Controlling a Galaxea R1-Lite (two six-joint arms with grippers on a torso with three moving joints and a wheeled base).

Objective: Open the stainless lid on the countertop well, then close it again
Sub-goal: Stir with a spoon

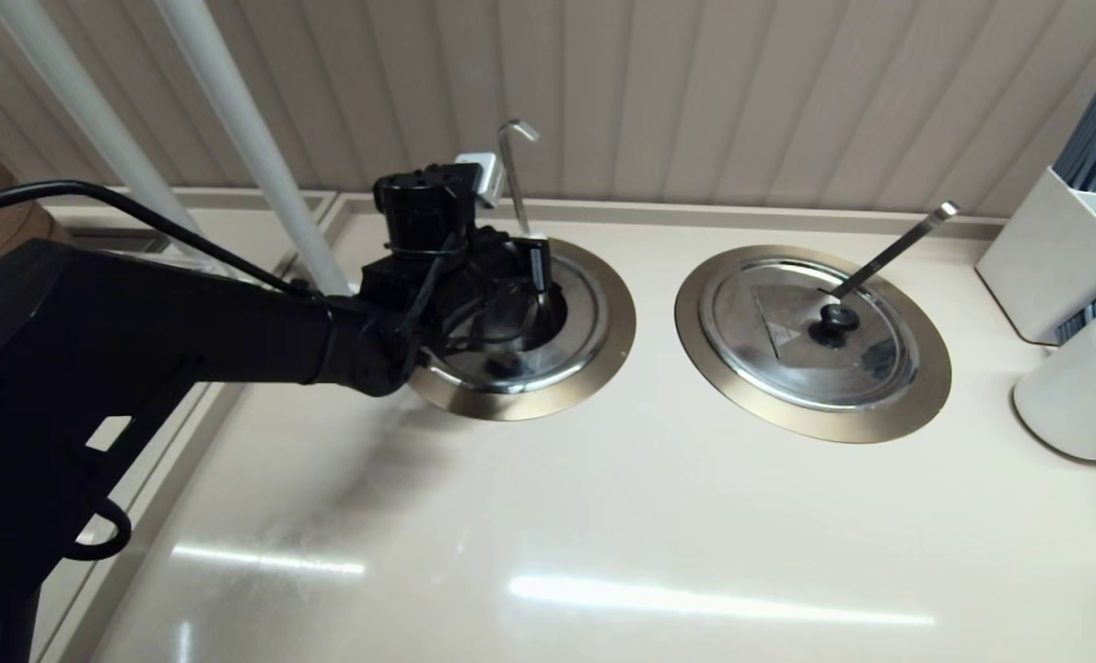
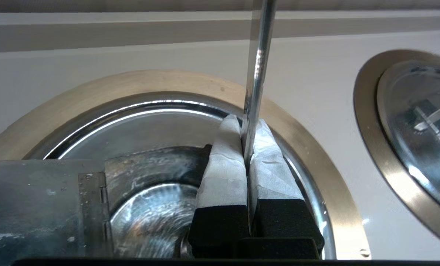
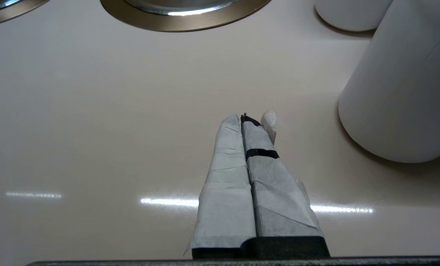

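The countertop well [image 1: 618,324] sits at the back left with its bronze ring [image 2: 327,184]. The stainless lid [image 1: 511,354] lies in it, shiny and reflecting the arm [image 2: 149,218]. Its knob and sticker are hidden under my left gripper [image 1: 539,293]. The thin ladle handle [image 1: 513,175] with the hooked tip rises at the far rim. In the left wrist view my left gripper [image 2: 245,123] is shut, with the ladle handle [image 2: 259,55] pinched between its white fingertips. My right gripper [image 3: 244,120] is shut and empty, hanging low over the bare counter, out of the head view.
The twin lid [image 1: 806,341] covers the right well [image 1: 916,391], where a flat-ended ladle handle [image 1: 898,244] sticks up. A white box [image 1: 1036,267] and a white container [image 1: 1082,396] stand at the right edge, close to the right gripper. White poles [image 1: 244,138] rise at the back left.
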